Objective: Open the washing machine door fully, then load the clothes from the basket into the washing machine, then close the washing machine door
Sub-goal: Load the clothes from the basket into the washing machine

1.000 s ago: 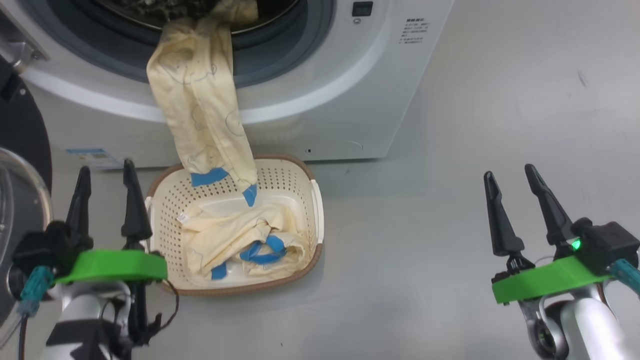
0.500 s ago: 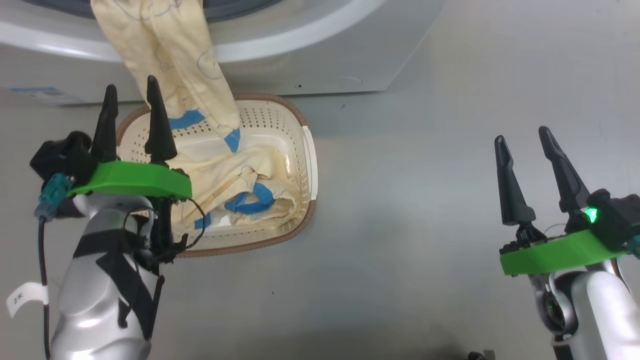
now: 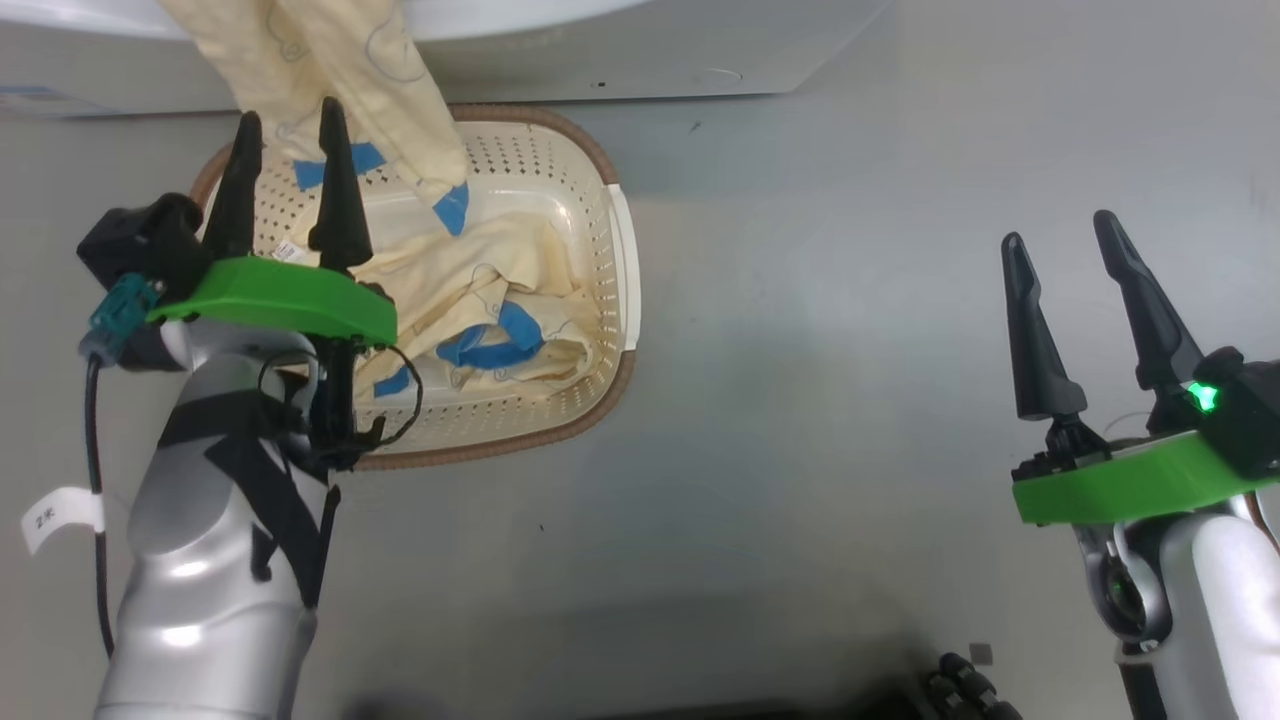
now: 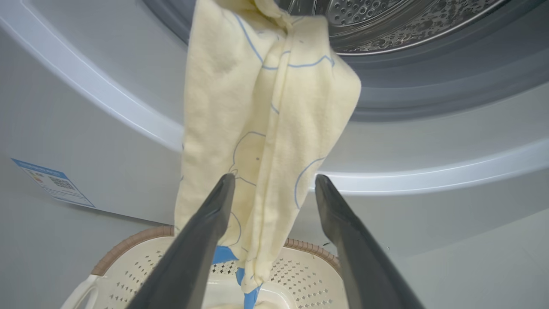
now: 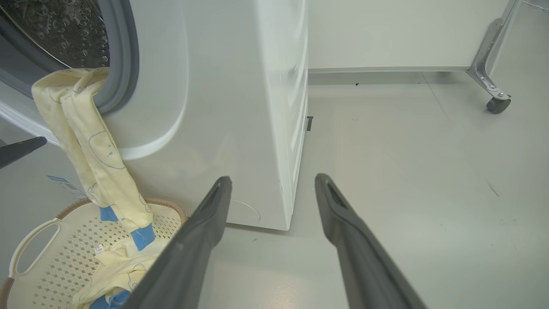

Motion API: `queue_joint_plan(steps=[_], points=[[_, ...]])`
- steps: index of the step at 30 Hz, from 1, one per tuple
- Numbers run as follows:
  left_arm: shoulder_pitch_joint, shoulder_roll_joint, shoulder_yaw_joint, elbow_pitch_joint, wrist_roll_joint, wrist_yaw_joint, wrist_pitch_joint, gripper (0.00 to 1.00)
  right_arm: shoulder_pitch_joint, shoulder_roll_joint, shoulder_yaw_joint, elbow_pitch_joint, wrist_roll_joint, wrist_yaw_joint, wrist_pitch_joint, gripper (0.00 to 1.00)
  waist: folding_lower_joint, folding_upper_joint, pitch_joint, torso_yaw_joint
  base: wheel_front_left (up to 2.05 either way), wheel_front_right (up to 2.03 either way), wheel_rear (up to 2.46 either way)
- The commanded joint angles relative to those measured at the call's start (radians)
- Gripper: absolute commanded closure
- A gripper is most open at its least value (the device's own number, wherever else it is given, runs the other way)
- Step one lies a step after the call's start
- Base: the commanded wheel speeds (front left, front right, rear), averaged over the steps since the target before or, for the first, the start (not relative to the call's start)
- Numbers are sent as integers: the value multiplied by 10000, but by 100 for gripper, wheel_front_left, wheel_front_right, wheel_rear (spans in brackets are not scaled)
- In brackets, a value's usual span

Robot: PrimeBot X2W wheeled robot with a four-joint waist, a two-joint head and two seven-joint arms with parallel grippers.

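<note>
Left claw (image 3: 289, 108) and right claw (image 3: 1058, 226) — both spread, empty; one basket (image 3: 540, 160), one hanging garment (image 3: 400, 90)

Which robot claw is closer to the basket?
Left. The left gripper is above the basket; the right gripper is away to its right, over the floor.

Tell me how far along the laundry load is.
Done: the drum opening is uncovered, and one yellow garment is partly in, hanging over the lip down to the basket. In hand: the left gripper, open, is lined up on that hanging garment without gripping it. Left: push it in, load the clothes lying in the basket, shut the door. The right gripper is open and idle.
</note>
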Motion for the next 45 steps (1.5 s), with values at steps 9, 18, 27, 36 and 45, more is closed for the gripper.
queue_joint_plan(steps=[9,18,27,36,45], points=[[-793,186,-19,519,27,-155,-66,0,-67,-177,138,-516,-139,35,78,0,-1,0,645,-43,0,0,0],[-1648,184,-66,1111,295,-19,-66,0,-171,-134,90,-689,-179,35,71,0,-1,0,1273,-59,0,0,0],[-2152,192,556,1379,775,91,-66,0,-215,-9,77,-736,-203,35,18,0,-1,0,1680,-117,0,0,0],[-2827,188,1213,1770,775,-127,-66,0,-313,23,131,-696,-160,35,-50,0,-1,0,2015,-195,0,0,0],[-3374,185,1346,1296,103,-409,-66,0,-395,90,214,-533,-125,35,-121,0,-1,0,2149,-293,0,0,0]])
